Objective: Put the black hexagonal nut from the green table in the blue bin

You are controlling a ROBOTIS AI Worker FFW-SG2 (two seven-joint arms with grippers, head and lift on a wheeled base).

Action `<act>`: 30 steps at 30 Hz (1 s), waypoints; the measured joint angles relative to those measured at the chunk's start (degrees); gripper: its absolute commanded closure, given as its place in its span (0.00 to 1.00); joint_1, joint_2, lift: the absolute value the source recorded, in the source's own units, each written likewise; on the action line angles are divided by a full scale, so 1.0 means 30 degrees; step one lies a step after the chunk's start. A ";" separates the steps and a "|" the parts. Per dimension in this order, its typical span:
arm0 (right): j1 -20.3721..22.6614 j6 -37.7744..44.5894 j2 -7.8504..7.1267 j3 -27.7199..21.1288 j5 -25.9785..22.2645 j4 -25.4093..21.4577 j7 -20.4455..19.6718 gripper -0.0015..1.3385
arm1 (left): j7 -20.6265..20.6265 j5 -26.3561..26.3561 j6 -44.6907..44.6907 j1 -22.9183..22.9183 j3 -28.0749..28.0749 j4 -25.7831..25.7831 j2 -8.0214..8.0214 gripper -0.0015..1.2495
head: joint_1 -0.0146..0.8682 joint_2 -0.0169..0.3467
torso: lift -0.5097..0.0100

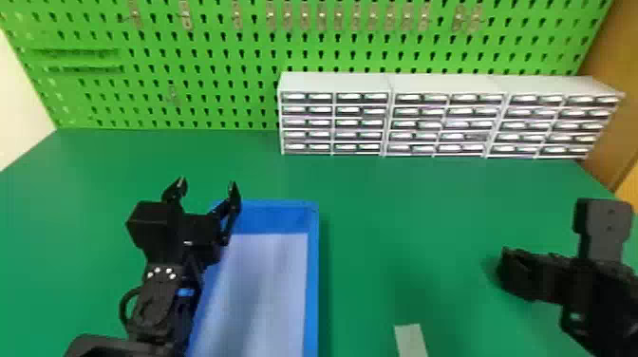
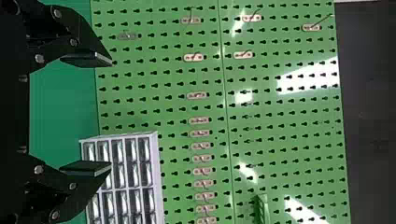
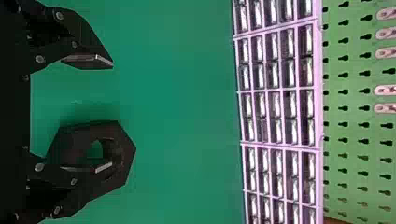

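Note:
Beside and over the left wall of the blue bin (image 1: pixel 311 285), my left gripper (image 1: pixel 207 184) is open and holds nothing; in its wrist view, the left gripper (image 2: pixel 110 113) has its fingers wide apart. Over the right part of the green table (image 1: pixel 403 213) is my right gripper (image 1: pixel 524 275). Seen from its wrist, the right gripper (image 3: pixel 109 114) is open, and the black hexagonal nut (image 3: pixel 122 151) overlaps one finger, whose pad (image 3: pixel 100 166) crosses in front of the nut's hole. Whether they touch cannot be told.
White drawer cabinets (image 1: pixel 332 83) stand along the back right of the table, against the green pegboard (image 1: pixel 228 52). A pale strip (image 1: pixel 410 339) lies near the front, right of the bin. A brown panel (image 1: pixel 617 95) rises at the far right.

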 measured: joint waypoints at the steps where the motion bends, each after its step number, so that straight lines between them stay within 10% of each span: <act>1: -0.0002 0.0152 0.0005 -0.0024 0.0000 -0.0064 0.0000 0.38 | 0.0000 0.0000 0.0000 0.0000 0.0000 0.0000 0.0000 0.37 | 0.76 0.20 | 0.80; 30: -0.0079 0.3230 0.0067 -0.1039 -0.0502 -0.0929 0.0000 0.38 | -0.0005 -0.0029 -0.0003 -0.0172 -0.0016 0.0083 0.0000 0.37 | 0.76 0.20 | 0.80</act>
